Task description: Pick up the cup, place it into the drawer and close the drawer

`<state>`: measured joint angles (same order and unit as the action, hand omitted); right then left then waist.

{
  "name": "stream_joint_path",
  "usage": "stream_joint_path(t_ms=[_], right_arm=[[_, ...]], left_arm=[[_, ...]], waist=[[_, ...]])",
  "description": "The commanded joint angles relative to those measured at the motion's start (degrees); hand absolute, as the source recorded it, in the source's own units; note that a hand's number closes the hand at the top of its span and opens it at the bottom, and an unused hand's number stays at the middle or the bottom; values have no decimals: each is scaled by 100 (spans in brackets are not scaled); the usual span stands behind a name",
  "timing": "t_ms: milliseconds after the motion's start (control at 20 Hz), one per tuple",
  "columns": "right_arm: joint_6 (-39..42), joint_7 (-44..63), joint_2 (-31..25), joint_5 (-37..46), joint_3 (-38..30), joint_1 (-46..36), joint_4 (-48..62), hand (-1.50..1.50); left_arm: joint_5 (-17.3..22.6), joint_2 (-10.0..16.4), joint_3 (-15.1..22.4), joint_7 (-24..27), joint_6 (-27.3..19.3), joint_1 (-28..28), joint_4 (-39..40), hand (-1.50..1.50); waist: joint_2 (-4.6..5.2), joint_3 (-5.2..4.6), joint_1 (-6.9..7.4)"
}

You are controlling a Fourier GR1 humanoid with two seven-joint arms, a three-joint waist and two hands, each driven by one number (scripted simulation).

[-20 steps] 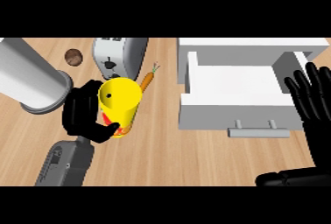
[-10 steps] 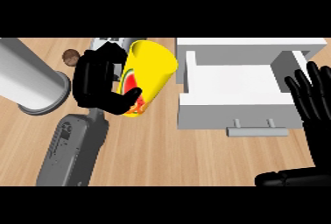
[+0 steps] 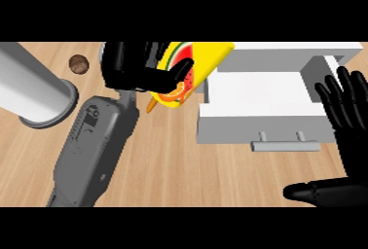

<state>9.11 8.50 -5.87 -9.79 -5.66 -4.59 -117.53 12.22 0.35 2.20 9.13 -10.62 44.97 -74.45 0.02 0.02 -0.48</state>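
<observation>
Yellow cup [image 3: 207, 54] tilted beside the open drawer [image 3: 266, 125]
Left robot hand [image 3: 135, 68] curls round it, upper middle (grey cylinder [image 3: 32, 92] stands upper left); right robot hand [image 3: 352, 127] rests spread wide at the right edge.

cup [image 3: 195, 63] lifted higher, nearer drawer [image 3: 259, 97]

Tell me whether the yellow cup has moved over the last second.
Yes. Held in the left hand, the cup has travelled up the view and rightward, from the counter to the open drawer's left wall.
</observation>
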Motion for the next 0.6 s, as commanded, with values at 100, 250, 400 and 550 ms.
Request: stream_joint_path(t_ms=[100, 250, 400, 550], right_arm=[[-101, -7, 26, 125, 27, -214, 193, -150], [-121, 210, 74, 242, 248, 148, -389, -150], [-12, 330, -38, -138, 3, 79, -406, -150], [-108, 102, 47, 141, 141, -350, 137, -150]], left_arm=[[-172, -34, 43, -271, -295, 850, 707, 150], [-65, -34, 72, -152, -451, 1414, 1474, 150], [-82, -35, 90, 15, -343, 1398, 1858, 150], [577, -35, 559, 322, -855, 1956, 2560, 150]], waist=[[3, 0, -3], [6, -1, -66], [7, 0, -40], [30, 0, -105]])
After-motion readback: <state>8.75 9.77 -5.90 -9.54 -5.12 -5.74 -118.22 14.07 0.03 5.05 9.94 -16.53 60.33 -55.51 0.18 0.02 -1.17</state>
